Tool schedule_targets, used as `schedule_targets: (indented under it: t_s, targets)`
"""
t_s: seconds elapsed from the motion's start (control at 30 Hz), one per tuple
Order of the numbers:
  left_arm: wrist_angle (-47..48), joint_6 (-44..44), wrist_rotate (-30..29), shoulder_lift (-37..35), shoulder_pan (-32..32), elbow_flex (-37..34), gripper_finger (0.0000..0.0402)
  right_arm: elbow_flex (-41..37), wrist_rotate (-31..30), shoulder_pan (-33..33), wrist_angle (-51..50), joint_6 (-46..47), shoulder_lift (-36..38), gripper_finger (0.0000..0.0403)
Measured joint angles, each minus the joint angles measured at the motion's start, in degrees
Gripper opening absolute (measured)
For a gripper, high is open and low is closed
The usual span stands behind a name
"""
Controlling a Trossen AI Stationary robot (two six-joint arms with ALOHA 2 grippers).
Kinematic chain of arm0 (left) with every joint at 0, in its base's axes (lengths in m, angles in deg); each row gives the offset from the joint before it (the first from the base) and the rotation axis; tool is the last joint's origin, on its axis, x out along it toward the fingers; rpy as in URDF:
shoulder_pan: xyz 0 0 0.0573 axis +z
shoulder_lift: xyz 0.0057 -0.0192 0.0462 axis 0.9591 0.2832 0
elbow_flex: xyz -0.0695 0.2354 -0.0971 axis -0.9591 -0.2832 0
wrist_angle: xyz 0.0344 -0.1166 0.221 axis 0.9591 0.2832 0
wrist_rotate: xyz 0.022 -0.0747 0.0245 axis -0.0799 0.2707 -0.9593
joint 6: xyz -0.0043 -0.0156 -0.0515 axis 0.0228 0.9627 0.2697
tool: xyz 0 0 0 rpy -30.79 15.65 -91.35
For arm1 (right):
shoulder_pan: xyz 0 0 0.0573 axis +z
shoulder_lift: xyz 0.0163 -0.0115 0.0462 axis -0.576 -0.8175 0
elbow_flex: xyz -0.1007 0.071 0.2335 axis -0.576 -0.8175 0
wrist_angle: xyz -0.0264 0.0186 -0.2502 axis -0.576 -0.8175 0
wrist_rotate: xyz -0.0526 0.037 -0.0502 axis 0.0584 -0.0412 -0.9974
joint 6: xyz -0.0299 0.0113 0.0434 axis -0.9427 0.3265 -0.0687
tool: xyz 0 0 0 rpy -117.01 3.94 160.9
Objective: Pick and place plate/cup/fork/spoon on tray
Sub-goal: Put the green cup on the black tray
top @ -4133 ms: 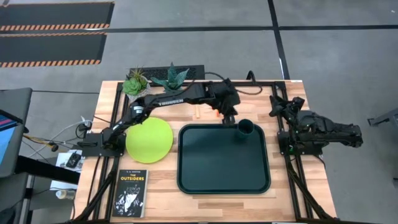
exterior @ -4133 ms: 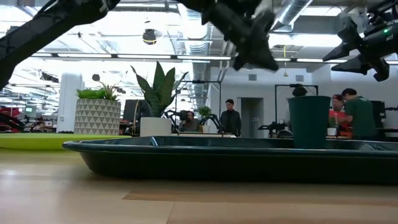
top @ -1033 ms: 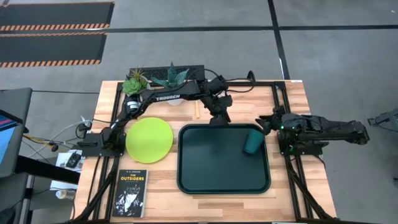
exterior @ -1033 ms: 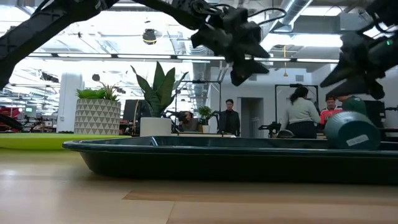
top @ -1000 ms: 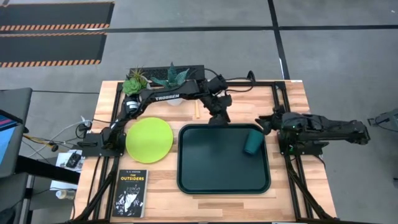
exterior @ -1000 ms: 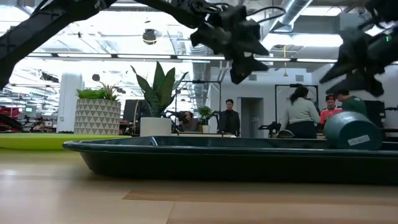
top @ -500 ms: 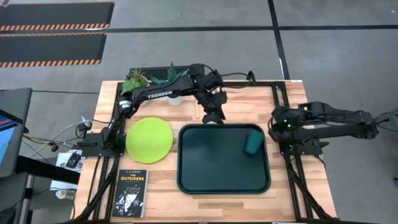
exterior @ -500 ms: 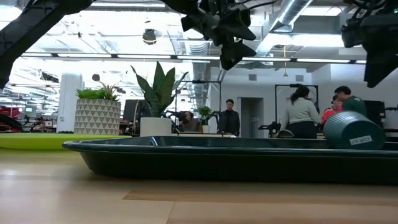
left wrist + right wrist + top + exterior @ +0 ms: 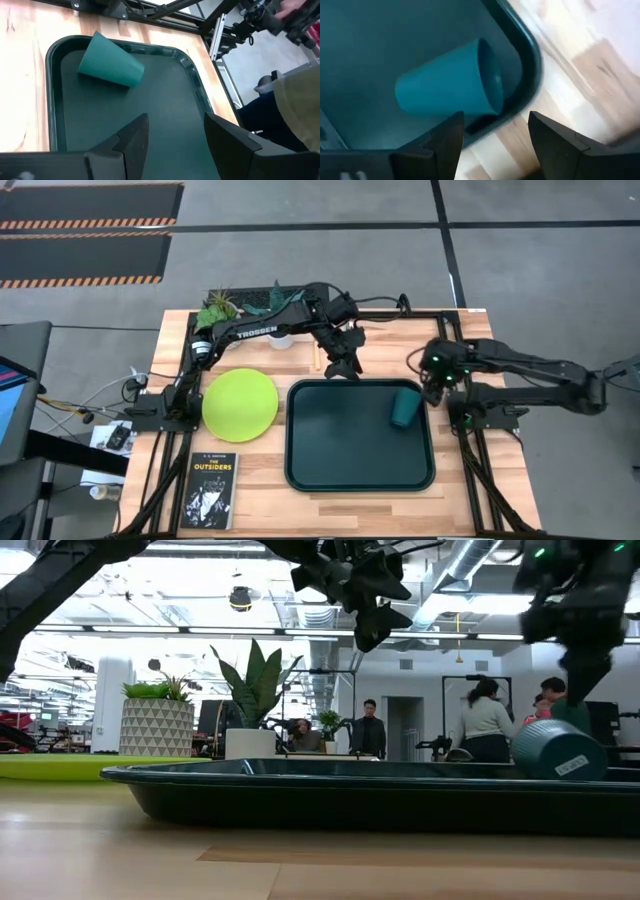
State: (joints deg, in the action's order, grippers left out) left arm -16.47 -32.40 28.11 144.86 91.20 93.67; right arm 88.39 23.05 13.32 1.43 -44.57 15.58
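Note:
The dark green tray [image 9: 290,435] lies mid-table. The teal cup [image 9: 404,410] lies on its side inside the tray, by the far right corner [image 9: 107,60], its mouth toward the rim [image 9: 445,90]. My right gripper [image 9: 432,378] hangs open just above and beside the cup [image 9: 495,120]. My left gripper [image 9: 342,368] is open over the tray's far rim, holding nothing [image 9: 175,122]. The lime-green plate [image 9: 240,405] rests flat on the table left of the tray. The fork's yellow-orange handle [image 9: 317,360] lies beyond the tray's far edge. The spoon does not show.
Two potted plants [image 9: 222,312] [image 9: 275,305] stand at the table's far left. A black book [image 9: 212,490] lies at the near left. Black frame rails [image 9: 470,425] run along the right side. People stand in the room behind [image 9: 485,720].
My left gripper has risen and drawn back a little toward the table's far left. My right gripper came down, and it now hangs over the cup. The cup has tipped onto its side.

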Motion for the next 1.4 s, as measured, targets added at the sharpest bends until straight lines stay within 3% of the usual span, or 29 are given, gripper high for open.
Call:
schedule_targets:
  t_s: [0.17, 0.5, 0.83, 0.93, 1.4]
  targets:
    - [0.2, 0.2, 0.0, 0.0, 0.0, 0.0, 0.0179, -0.2, 8.3, -5.1, 5.8, -5.6, -5.9, 0.0245]
    - [1.3, -1.0, -0.1, 0.0, 0.0, 0.0, 0.0179, -0.2, 18.3, -10.2, 5.8, -12.1, -17.0, 0.0245]
    - [1.3, -1.8, -0.8, 0.0, 0.0, 0.0, 0.0179, 1.3, 19.7, -10.1, 10.0, -17.2, -23.1, 0.0234]
    - [1.3, -1.8, -0.9, 0.0, 0.0, 0.0, 0.0179, 1.4, 19.7, -9.7, 10.2, -18.6, -23.3, 0.021]
    - [1.5, -2.0, -1.0, 0.0, 0.0, 0.0, 0.0179, 2.5, 23.0, -7.6, 10.3, -18.7, -29.2, 0.0018]
